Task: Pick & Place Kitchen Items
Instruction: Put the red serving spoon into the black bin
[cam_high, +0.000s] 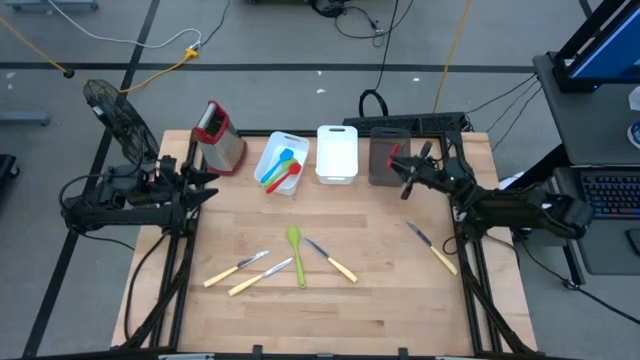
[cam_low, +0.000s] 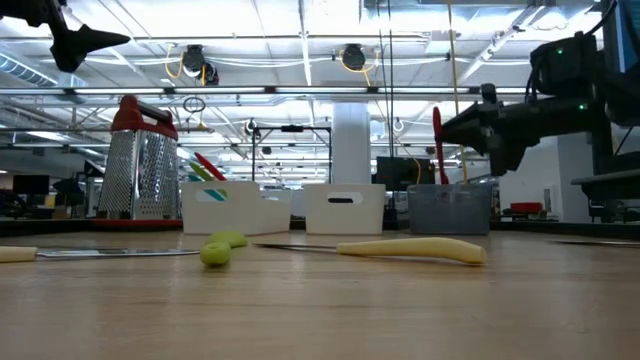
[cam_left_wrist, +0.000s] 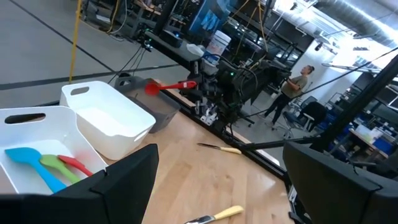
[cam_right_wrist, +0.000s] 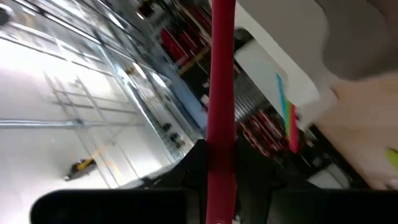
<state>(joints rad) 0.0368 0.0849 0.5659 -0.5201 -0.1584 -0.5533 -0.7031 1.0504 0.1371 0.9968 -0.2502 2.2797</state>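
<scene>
My right gripper (cam_high: 405, 172) is shut on a red plastic utensil (cam_low: 437, 140) over the dark grey bin (cam_high: 388, 158). My left gripper (cam_high: 205, 186) waits open near the table's left edge, beside the box grater (cam_high: 220, 136), touching nothing. A white bin (cam_high: 283, 162) holds blue, green and red utensils (cam_left_wrist: 46, 167). On the wood lie a green spoon (cam_high: 295, 250), two yellow-handled knives (cam_high: 248, 272) to its left, one (cam_high: 332, 260) to its right, and another (cam_high: 432, 245) near the right edge. My right gripper pinches the red utensil's handle (cam_right_wrist: 221, 143) between its two fingers, coming level from the table's right side. The utensil is lifted clear and stands nearly upright in the low view (cam_low: 437, 140). Its broad end (cam_left_wrist: 152, 88) is away from the fingers.
A second white bin (cam_high: 337, 152) stands between the filled white bin and the grey one, along the far edge. The grater stands at the far left. A person (cam_left_wrist: 303, 81) is in the room beyond the table. Bare wood lies along the near edge.
</scene>
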